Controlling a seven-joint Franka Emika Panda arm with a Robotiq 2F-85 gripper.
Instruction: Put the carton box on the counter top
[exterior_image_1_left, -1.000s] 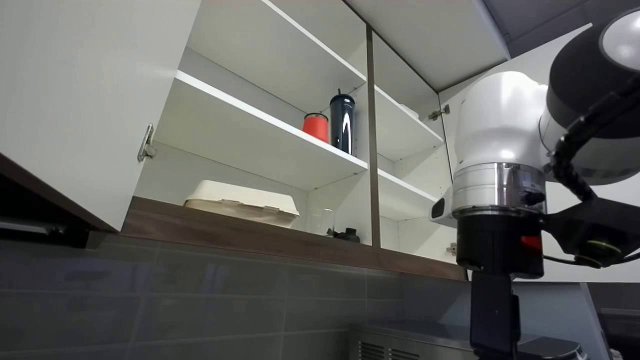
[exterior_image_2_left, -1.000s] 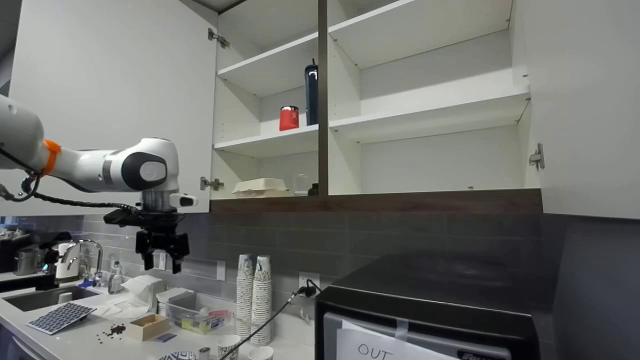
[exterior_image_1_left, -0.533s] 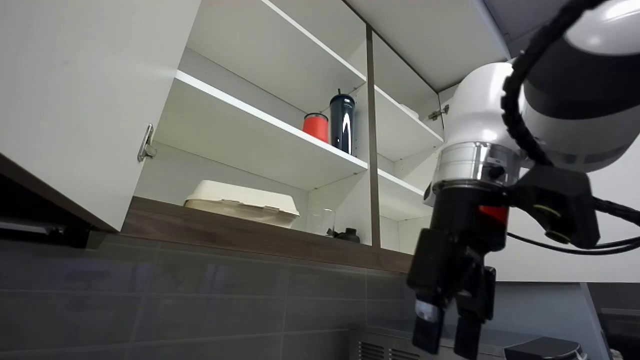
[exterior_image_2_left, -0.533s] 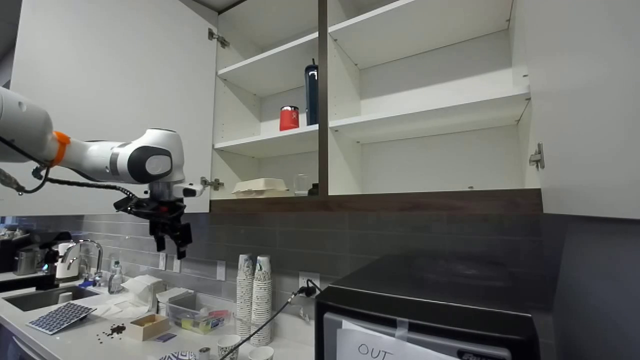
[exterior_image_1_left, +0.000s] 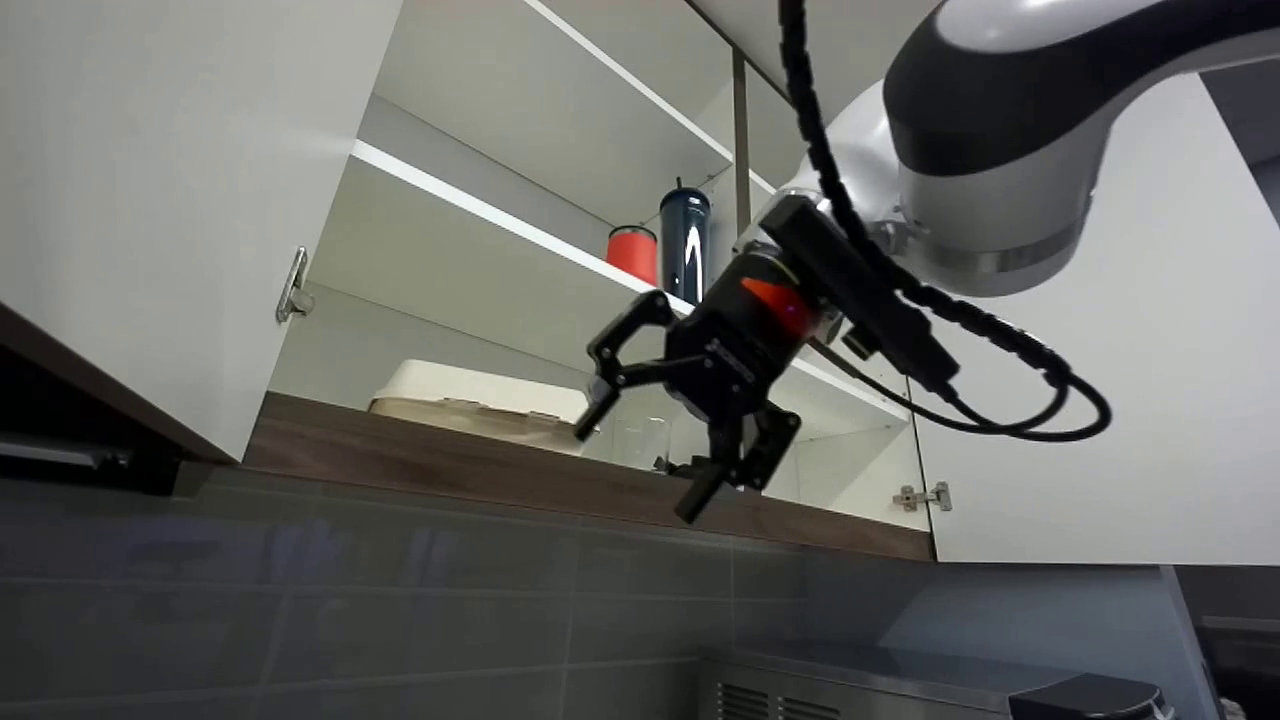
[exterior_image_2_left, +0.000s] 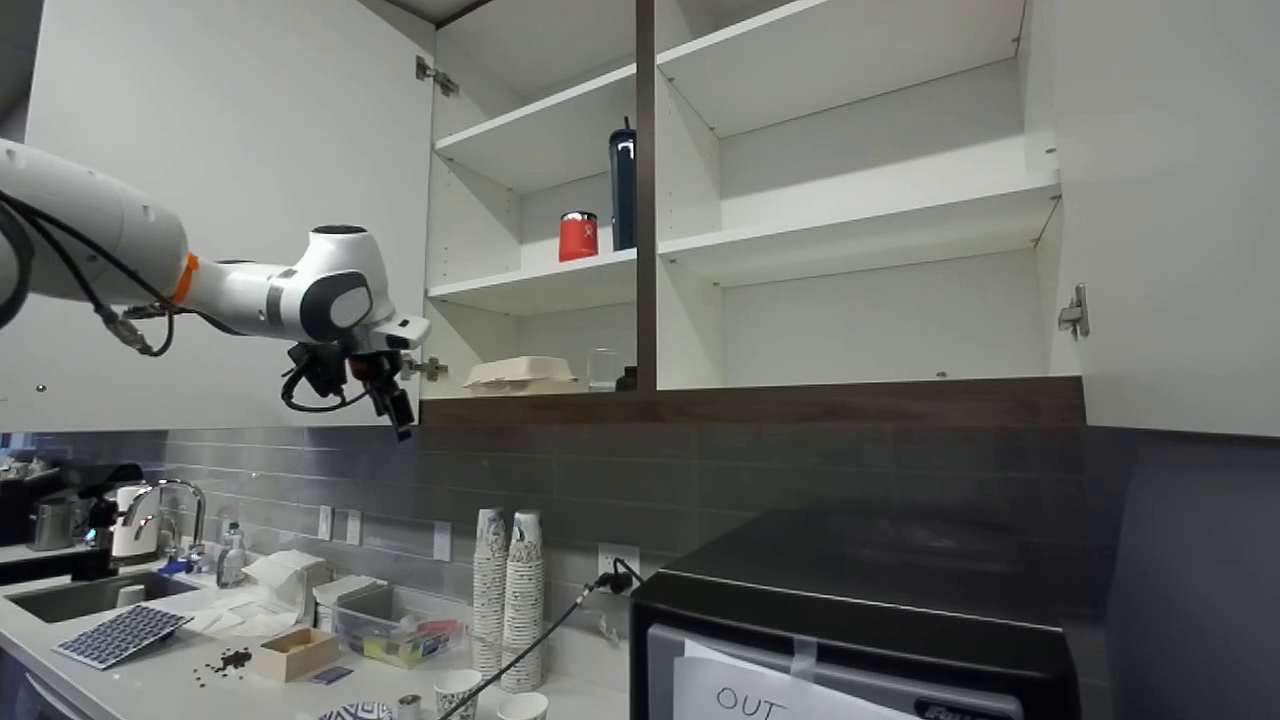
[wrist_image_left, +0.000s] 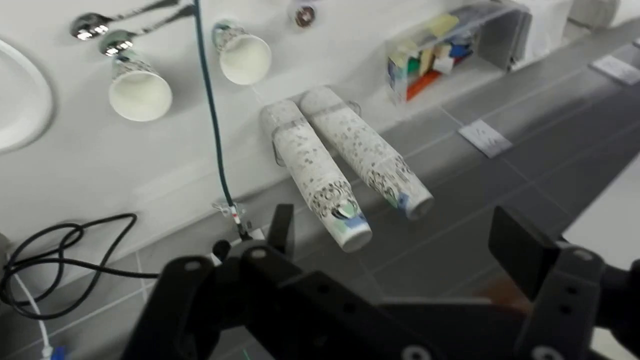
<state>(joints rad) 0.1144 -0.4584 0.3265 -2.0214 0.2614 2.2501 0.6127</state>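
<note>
The carton box (exterior_image_1_left: 475, 385), off-white with its lid down, rests flat on the bottom level of an open wall cabinet (exterior_image_1_left: 500, 478), beneath a shelf (exterior_image_1_left: 480, 275). In an exterior view the hand (exterior_image_1_left: 643, 463) hangs tilted before the cabinet, its tips aimed at 7 o'clock and the box lying at 10 o'clock from it; one fingertip crosses the end of the box in the line of sight. In an exterior view where a gap parts them, the box (exterior_image_2_left: 522, 372) lies at 2 o'clock from the hand (exterior_image_2_left: 402, 434). The fingers (wrist_image_left: 517, 250) stand wide apart; in the wrist view the tiled wall (wrist_image_left: 450, 225) and the ends of two cup stacks (wrist_image_left: 318, 175) show between them, with two single paper cups (wrist_image_left: 245, 61) at 10 and 11 o'clock from centre. A clear glass (exterior_image_2_left: 602, 368) stands just beside the box, at 3 o'clock. On the shelf, between 1 and 2 o'clock from the box, a red cup (exterior_image_1_left: 632, 255) stands beside a tall dark bottle (exterior_image_1_left: 685, 245). The tabletop (exterior_image_2_left: 240, 705) extends below the cabinet; from the hand, the cup stacks (exterior_image_2_left: 524, 610) lie at 5 o'clock, a clear bin (exterior_image_2_left: 392, 606) at 6 and the sink (exterior_image_2_left: 65, 603) at 8.
</note>
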